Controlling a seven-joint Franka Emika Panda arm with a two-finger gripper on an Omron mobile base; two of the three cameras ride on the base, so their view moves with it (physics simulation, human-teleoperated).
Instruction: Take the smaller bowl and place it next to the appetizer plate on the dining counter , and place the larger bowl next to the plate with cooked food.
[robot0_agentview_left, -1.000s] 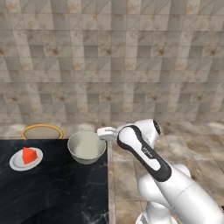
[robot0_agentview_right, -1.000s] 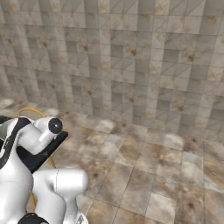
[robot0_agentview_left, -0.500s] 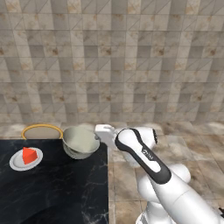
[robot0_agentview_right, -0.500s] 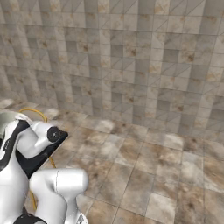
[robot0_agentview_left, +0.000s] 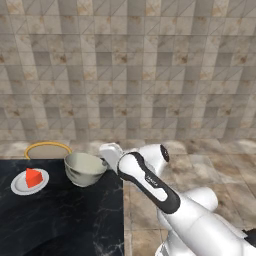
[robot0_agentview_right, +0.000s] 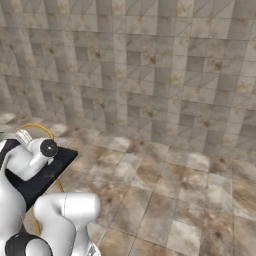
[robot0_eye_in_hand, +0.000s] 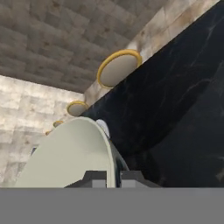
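Cream-beige, the smaller bowl (robot0_agentview_left: 85, 168) hangs tilted over the dining counter (robot0_agentview_left: 60, 215), its rim pinched in the gripper (robot0_eye_in_hand: 113, 176). It sits near the appetizer plate (robot0_agentview_left: 29, 181), not touching it.

On the dining counter (robot0_agentview_left: 65, 220), the smaller bowl (robot0_agentview_left: 85, 168) sits right of the appetizer plate (robot0_agentview_left: 20, 185)

Gold-framed stools (robot0_eye_in_hand: 119, 68) stand along a brown tiled wall (robot0_agentview_left: 130, 65).

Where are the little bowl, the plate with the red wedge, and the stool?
smaller bowl (robot0_agentview_left: 85, 169), left base view, pale inside.
appetizer plate (robot0_agentview_left: 19, 185), left base view, white rim.
stool (robot0_agentview_left: 47, 150), left base view, round seat.
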